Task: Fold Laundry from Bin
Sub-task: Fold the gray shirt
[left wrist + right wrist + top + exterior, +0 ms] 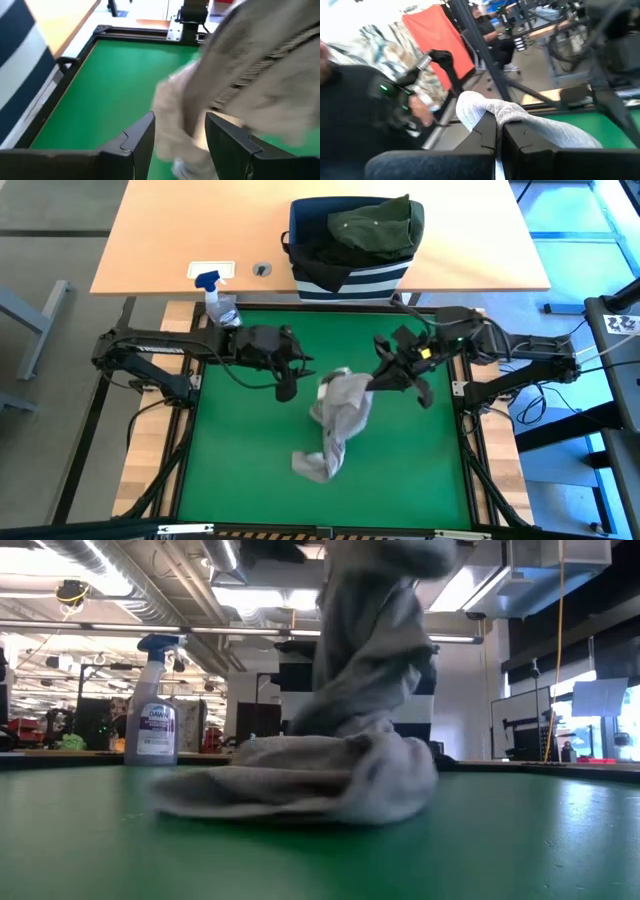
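Note:
A light grey garment hangs from my right gripper, which is shut on its top over the middle of the green mat. The garment's lower end lies bunched on the mat. My left gripper stands open just to the left of the hanging cloth, which shows beyond the gap between its fingers. I cannot tell whether it touches the cloth. The navy striped bin stands beyond the mat's far edge, with a dark olive green garment lying on top. My right gripper pinches a bunched fold at the grey garment's top between its two fingers. The fingers come at it about level from the table's right. The cloth drapes over the fingertips and hangs below them in a twisted column, with its lower end on the mat.
A clear spray bottle with a blue nozzle stands at the mat's far left corner. The wooden table behind the mat carries the bin. A person sits in the room beyond. Bare mat lies to the near left and the near right.

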`<move>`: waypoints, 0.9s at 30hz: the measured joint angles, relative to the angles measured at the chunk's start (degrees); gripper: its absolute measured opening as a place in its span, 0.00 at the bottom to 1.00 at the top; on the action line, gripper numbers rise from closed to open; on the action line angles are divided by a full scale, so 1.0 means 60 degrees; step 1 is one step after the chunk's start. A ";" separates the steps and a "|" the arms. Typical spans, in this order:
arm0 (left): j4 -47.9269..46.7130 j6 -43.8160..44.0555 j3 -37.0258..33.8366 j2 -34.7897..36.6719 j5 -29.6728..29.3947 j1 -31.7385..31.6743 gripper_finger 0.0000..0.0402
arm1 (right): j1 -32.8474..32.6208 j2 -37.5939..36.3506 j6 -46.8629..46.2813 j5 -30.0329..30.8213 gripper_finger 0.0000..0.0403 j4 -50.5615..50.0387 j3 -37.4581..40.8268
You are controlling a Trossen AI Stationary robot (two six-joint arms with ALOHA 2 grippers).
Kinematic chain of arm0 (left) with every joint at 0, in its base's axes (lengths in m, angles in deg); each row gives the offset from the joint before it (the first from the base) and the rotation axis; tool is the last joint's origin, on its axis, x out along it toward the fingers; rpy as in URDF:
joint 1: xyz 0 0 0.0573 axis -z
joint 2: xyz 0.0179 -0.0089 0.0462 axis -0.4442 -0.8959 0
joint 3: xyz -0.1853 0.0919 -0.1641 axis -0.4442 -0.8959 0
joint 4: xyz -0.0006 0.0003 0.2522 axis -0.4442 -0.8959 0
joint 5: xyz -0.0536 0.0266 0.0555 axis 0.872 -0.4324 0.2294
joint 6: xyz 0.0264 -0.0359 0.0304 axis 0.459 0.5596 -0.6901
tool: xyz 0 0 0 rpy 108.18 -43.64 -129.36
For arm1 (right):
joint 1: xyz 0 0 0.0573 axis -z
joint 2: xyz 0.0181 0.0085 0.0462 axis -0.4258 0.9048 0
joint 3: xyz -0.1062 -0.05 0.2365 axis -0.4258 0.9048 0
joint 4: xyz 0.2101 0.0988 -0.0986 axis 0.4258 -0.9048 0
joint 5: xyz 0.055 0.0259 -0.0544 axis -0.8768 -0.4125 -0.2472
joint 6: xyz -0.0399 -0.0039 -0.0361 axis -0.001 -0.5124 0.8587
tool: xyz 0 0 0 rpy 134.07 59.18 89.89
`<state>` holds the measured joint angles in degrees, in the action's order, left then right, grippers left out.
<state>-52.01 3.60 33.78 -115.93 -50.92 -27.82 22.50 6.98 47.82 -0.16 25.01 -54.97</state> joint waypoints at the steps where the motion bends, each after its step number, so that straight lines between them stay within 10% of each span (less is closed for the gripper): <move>1: 0.0179 -0.0017 -0.0125 -0.0120 0.0127 0.0009 0.41 | 0.0000 -0.0050 -0.0155 -0.0072 0.01 0.0015 0.0000; 15: 0.1900 0.0085 -0.0409 -0.2225 0.2508 0.0021 0.41 | 0.0007 -0.0123 -0.0528 -0.0140 0.01 -0.0003 0.0000; 27: 0.3313 0.0005 -0.0394 -0.2589 0.1946 0.0027 0.41 | 0.0007 -0.0121 -0.0530 -0.0046 0.01 0.0007 0.0000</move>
<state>-32.13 3.62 31.42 -131.46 -39.24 -27.66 22.54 6.25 44.64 -0.44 25.06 -54.97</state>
